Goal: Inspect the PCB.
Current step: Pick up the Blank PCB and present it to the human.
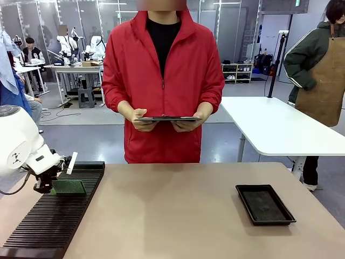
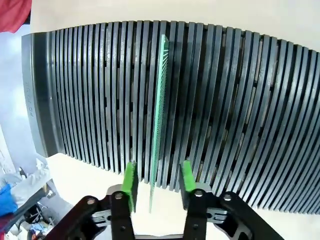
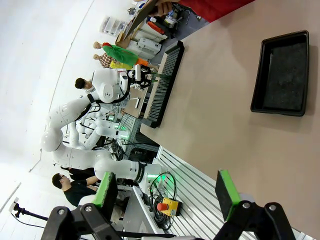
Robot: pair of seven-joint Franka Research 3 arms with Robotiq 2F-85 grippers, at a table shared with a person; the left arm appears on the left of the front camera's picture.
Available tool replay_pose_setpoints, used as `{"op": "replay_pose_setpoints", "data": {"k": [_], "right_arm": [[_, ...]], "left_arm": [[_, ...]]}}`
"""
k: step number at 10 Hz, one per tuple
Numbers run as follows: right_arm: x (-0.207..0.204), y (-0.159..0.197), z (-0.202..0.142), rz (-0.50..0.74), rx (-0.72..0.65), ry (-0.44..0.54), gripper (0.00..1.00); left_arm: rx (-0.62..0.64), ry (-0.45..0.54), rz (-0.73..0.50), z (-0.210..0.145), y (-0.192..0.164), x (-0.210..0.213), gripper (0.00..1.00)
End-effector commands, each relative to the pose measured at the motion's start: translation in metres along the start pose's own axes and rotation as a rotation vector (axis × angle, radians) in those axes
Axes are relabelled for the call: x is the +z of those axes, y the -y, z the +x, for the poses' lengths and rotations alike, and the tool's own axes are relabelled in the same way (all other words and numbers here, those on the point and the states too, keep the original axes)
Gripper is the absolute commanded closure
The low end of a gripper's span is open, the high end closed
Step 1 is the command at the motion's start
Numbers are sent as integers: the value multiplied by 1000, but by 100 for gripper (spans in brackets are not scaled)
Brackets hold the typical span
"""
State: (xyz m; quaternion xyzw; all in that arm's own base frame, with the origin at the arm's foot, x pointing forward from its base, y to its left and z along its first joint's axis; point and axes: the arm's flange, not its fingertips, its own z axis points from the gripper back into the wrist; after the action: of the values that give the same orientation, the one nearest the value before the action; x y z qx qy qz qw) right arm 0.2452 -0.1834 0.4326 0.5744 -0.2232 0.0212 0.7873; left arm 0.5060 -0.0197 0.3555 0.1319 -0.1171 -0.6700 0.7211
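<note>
The PCB (image 1: pixel 69 187) stands on edge in a slot of the black ribbed rack (image 1: pixel 54 216) at the table's left. In the left wrist view the PCB (image 2: pixel 160 110) appears edge-on as a thin green line running away from me. My left gripper (image 1: pixel 50 185) is open at the board's near end. Its green pads (image 2: pixel 130 181) stand on either side of that edge, each with a gap to it (image 2: pixel 158 181). My right gripper (image 3: pixel 165 195) is open and holds nothing, high above the table.
A shallow black tray (image 1: pixel 264 204) lies at the right of the table, also seen from the right wrist (image 3: pixel 280 75). A person in a red jacket stands at the far side holding a flat dark board (image 1: pixel 167 118) in both hands. Bare tabletop (image 1: pixel 172 216) lies between rack and tray.
</note>
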Motion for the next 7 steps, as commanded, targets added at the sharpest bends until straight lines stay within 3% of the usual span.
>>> {"op": "replay_pose_setpoints", "data": {"k": [1,2,7], "right_arm": [[1,0,0,10,7,5,0],[1,0,0,10,7,5,0],[1,0,0,10,7,5,0]], "left_arm": [[7,-18,22,1,-5,-8,95],[6,-19,15,1,-5,-9,100],[2,-9,-5,-2,-5,-9,100]]}}
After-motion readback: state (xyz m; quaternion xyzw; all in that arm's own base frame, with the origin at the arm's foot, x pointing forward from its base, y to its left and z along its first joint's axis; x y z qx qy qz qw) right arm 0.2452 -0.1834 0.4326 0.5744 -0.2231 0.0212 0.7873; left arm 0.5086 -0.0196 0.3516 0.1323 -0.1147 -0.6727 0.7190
